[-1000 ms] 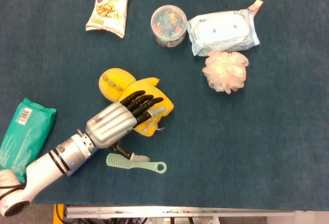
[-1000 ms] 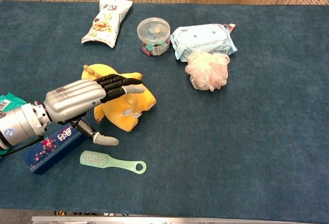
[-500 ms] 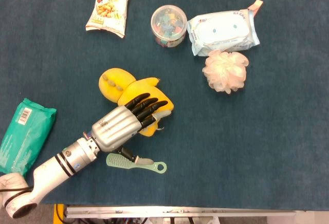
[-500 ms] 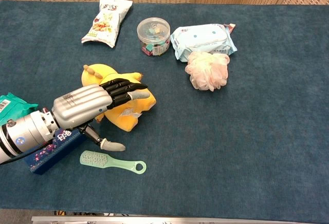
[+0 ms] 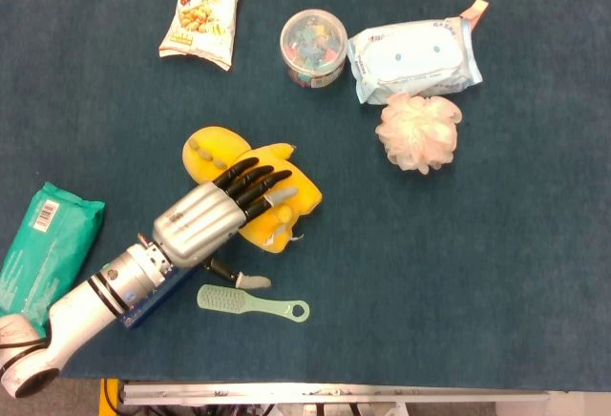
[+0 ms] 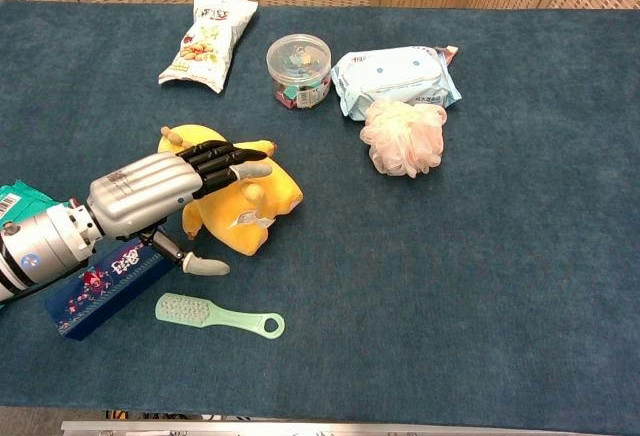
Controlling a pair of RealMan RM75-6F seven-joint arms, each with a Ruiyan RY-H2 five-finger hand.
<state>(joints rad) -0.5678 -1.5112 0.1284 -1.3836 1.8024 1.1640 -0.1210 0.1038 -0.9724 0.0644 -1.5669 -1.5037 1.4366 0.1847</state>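
A yellow plush toy (image 5: 299, 200) lies on the blue table cloth, left of the middle. My left hand (image 5: 212, 218) lies over its near side, dark fingers stretched flat across the top of the toy and the thumb spread out below, apart from it. In the chest view the left hand (image 6: 160, 193) covers the left part of the plush toy (image 6: 270, 199); the fingers do not close round it. My right hand shows in neither view.
A green brush (image 5: 250, 302) lies just below the thumb, beside a dark blue box (image 6: 92, 289). A green pack (image 5: 45, 249) sits at the left edge. At the back lie a snack bag (image 5: 205, 10), a clear tub (image 5: 312, 47), a wipes pack (image 5: 413, 56) and a pink bath pouf (image 5: 418, 132).
The left hand reached a little further right over the toy half a second ago, then drew back to the left. The toy has stayed about where it was.
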